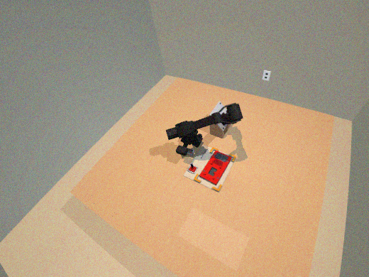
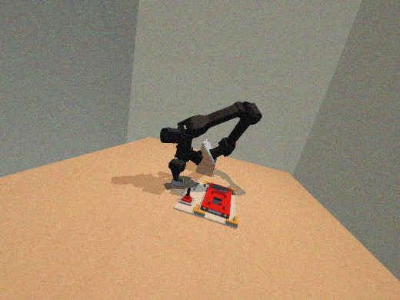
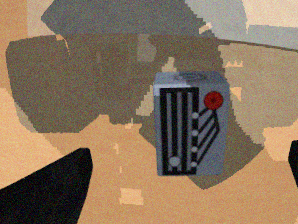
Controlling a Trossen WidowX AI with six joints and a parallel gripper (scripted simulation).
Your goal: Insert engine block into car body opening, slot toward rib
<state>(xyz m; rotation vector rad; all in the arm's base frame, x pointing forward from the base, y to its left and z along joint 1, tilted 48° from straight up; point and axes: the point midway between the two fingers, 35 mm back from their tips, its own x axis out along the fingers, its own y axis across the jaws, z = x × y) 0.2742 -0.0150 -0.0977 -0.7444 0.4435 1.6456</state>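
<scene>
On the tabletop [image 1: 284, 199] [image 2: 115, 238] [image 3: 30, 165], as I see it from the top view, my black arm [image 1: 206, 121] [image 2: 219, 115] reaches over from its pale angled mount [image 1: 221, 131] [image 2: 207, 163], with the gripper [image 1: 191, 148] near the corner of a white board [image 1: 227, 176] [image 2: 185, 208]. The red car body [image 1: 221, 170] [image 2: 223, 200] lies on that board between orange corner brackets [image 1: 217, 188] [image 2: 232, 221], its dark opening [image 1: 212, 171] [image 2: 217, 200] unfilled. Beside it stands a small red piece with a black upright knob [image 1: 192, 168] [image 2: 188, 198]. In the exterior view, I have the gripper [image 2: 176, 178] pointing down low at the engine block [image 2: 176, 184], which rests on the tabletop just off the board. Through the wrist view, I see the block [image 3: 191, 127] is gray, with dark slots, slanting dark lines and a red disc [image 3: 213, 100] on top. My black fingertips stand wide apart, released, with nothing gripped; the block shows between and beyond them.
</scene>
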